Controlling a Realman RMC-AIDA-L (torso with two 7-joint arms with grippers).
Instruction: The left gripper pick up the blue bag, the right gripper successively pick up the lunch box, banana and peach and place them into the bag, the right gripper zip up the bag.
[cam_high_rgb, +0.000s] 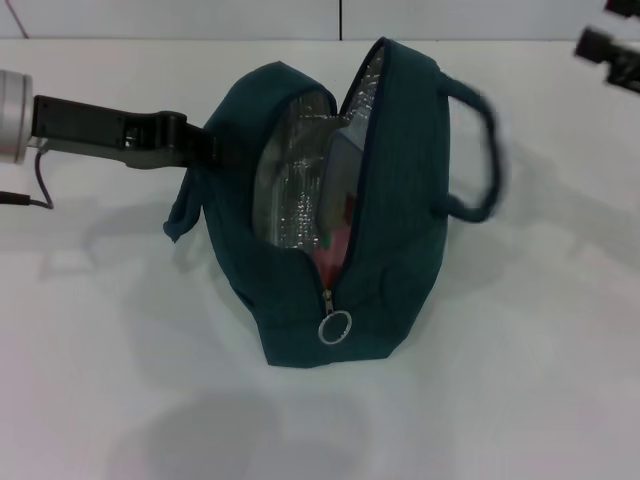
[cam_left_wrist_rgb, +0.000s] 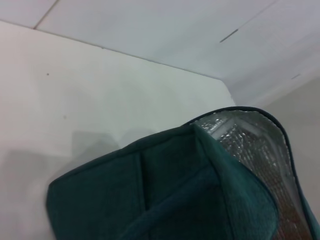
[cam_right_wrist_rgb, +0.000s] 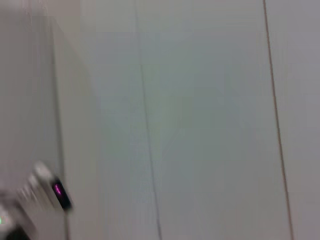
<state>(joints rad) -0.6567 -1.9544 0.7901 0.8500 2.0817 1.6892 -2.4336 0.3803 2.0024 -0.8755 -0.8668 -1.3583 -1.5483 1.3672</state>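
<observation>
At table centre I see the blue bag (cam_high_rgb: 340, 210) standing, mouth unzipped, silver lining (cam_high_rgb: 290, 190) exposed, zipper pull ring (cam_high_rgb: 335, 327) at its 6 o'clock end. No lettering reads. Left gripper (cam_high_rgb: 205, 148) is clamped on the bag's 9 o'clock handle (cam_high_rgb: 188, 205). Pink contents, probably the peach (cam_high_rgb: 335, 250). Right gripper (cam_high_rgb: 610, 45) at 2 o'clock, fingers open.

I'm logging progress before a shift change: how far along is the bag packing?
No lunch box, banana or peach remains on the table, and something pink or red shows inside the blue bag, so packing looks done. The left gripper holds the bag's left handle. Still left: the zipper pull sits at the near end with the mouth open, and the right gripper is at the far right corner.
</observation>
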